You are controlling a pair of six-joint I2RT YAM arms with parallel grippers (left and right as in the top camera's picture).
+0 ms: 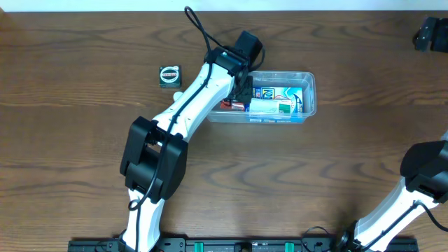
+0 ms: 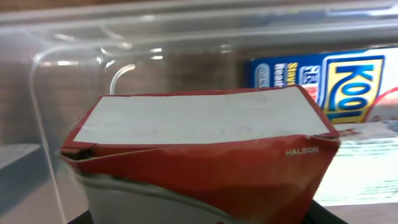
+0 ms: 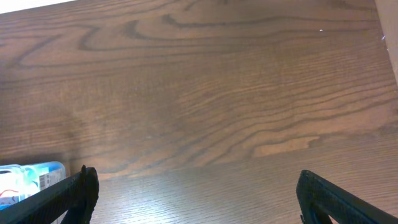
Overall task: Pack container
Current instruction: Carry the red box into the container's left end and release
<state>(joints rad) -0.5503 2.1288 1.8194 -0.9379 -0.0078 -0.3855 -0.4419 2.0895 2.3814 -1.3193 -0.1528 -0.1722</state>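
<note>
Woodgrain table (image 1: 70,140); clear container (image 1: 311,98); red carton (image 2: 205,155)

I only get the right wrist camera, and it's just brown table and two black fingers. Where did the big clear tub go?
Observer: The container is on the far middle part of the table in the overhead view, well away from your arm.
Operator: Is there stuff in it?
Observer: Yes. A blue box lies inside, with a white and green pack beside it.
Operator: What's the other arm doing?
Observer: The left gripper reaches down into the container's left end, and it looks closed on a red box that is crumpled along its lower edge.
</note>
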